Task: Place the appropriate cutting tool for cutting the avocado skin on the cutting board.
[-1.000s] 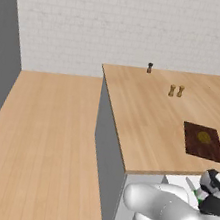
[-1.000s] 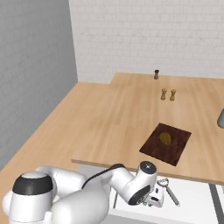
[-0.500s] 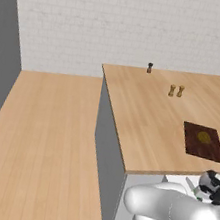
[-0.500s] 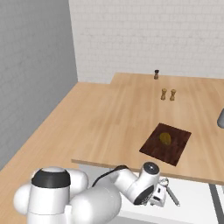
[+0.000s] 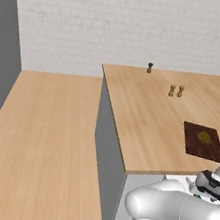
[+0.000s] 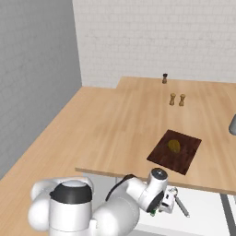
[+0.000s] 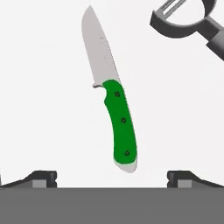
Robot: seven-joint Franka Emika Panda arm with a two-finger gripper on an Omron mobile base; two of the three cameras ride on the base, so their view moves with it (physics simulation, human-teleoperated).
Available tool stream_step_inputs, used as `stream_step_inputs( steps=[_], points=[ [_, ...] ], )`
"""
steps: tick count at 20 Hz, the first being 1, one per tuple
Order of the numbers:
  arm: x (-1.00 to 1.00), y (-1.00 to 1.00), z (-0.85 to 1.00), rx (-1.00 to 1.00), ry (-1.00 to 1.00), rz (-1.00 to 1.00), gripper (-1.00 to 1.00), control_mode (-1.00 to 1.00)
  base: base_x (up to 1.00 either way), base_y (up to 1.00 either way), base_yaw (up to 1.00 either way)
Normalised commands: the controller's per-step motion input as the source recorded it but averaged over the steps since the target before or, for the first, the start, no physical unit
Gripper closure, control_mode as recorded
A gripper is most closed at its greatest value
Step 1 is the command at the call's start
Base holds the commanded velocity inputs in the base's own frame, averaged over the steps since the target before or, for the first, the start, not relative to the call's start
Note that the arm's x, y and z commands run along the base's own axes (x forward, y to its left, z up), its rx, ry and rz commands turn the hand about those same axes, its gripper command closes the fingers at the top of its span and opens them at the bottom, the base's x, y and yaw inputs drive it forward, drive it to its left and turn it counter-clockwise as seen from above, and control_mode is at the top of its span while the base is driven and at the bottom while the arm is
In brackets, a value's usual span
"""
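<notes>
one light wood counter (image 6: 115, 133) carries the flat dark reddish-brown cutting board (image 6: 182, 154) with the small olive-yellow avocado (image 6: 174, 145) on it. lower down, the spread gripper (image 7: 112, 177) hovers over the green-handled, silvery-bladed knife (image 7: 114, 109) — lying on white, beside a grey looped utensil (image 7: 188, 19).

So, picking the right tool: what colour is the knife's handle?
Bright green, clearest in the hand view: knife.

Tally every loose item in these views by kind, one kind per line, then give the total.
Green-handled knife: 1
Grey looped utensil: 1
Avocado: 1
Cutting board: 1
Small wooden shakers: 2
Dark-topped shaker: 1
Grey object at the picture's edge: 1
Total: 8
</notes>
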Motion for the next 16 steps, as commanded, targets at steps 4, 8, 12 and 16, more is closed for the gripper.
stream_step_inputs(
  steps=[4, 8, 12, 16],
  points=[
    [0.03, -0.11, -0.3, 0.0, 0.0, 0.0, -1.0, -1.0, 0.0, 0.0, 0.0],
    [0.09, -0.04, -0.25, 0.0, 0.0, 0.0, -1.0, -1.0, 0.0, 0.0, 0.0],
    [0.09, -0.01, -0.27, 0.0, 0.0, 0.0, -1.0, -1.0, 0.0, 0.0, 0.0],
    [0.02, -0.02, -0.34, 0.0, 0.0, 0.0, -1.0, -1.0, 0.0, 0.0, 0.0]
  ],
)
